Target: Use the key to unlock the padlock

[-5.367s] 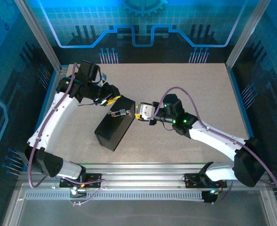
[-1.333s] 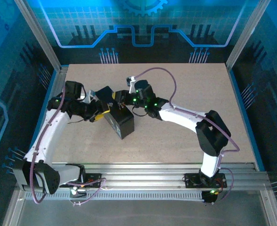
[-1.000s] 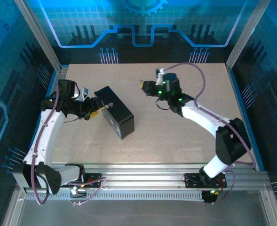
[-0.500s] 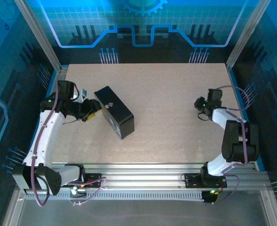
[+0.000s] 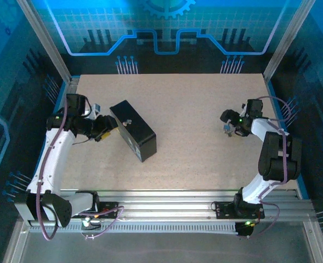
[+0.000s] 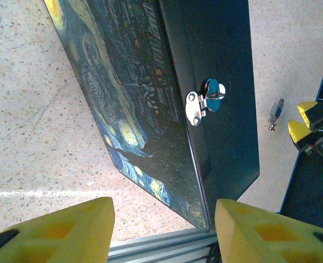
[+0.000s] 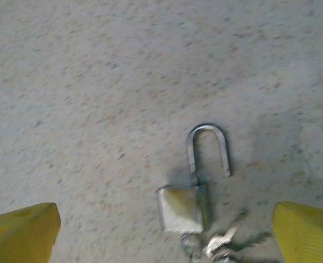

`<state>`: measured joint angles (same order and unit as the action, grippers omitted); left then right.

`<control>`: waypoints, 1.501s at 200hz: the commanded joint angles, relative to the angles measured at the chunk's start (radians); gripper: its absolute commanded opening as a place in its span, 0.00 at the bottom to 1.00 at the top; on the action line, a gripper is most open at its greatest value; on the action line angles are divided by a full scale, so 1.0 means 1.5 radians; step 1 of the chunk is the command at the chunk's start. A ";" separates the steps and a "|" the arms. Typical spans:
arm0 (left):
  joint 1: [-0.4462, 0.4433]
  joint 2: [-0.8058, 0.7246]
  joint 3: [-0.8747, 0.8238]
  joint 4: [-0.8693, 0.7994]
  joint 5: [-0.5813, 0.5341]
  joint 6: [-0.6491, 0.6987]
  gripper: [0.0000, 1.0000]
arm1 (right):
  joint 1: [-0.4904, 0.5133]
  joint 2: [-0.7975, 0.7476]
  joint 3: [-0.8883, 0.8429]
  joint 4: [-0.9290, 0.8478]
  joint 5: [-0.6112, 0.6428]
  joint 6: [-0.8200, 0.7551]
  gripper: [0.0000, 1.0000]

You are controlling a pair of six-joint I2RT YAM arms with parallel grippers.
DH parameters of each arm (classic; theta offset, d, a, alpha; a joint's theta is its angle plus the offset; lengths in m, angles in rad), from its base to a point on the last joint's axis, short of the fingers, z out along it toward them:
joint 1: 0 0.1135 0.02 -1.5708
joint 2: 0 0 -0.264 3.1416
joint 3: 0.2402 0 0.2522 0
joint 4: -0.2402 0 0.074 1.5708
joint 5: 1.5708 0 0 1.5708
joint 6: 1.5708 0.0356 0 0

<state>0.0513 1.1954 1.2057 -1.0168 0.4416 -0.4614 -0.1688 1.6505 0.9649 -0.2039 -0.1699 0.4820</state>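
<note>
The padlock point(image 7: 184, 208) lies flat on the speckled bench point(image 5: 194, 98), out at the 3 o'clock side in the top view and well apart from the box. It has a small squarish silvery body and a thin steel shackle point(image 7: 208, 143) that points to 12 o'clock in the right wrist view. One leg of the shackle sits in the body and the other ends free, so the lock is undone. At the 6 o'clock end of the body is a blurred silvery cluster, the key point(image 7: 222, 245); whether it sits in the keyhole I cannot tell. The right hand point(image 7: 166, 219) hangs over the padlock with its yellow fingers point(image 7: 21, 233) wide apart, one at 8 o'clock and one at 4 o'clock of it, touching nothing

The dark box point(image 5: 132, 130) lies at the 9 o'clock side of the bench. One side of it is painted with a swirling night sky in blue and yellow, and a small silver hasp point(image 6: 196, 108) sits on its top face. The left hand point(image 6: 164, 207) is just beside the box's 9 o'clock end, fingers apart, clamped on nothing
</note>
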 commanded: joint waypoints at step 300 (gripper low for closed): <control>0.073 -0.041 -0.025 -0.025 -0.113 0.051 0.63 | 0.805 0.082 0.413 -0.217 0.364 -0.234 1.00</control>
<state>0.1516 1.1580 1.1809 -1.0573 0.2584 -0.4110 1.0340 1.7741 1.5517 -0.5030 0.2897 0.1223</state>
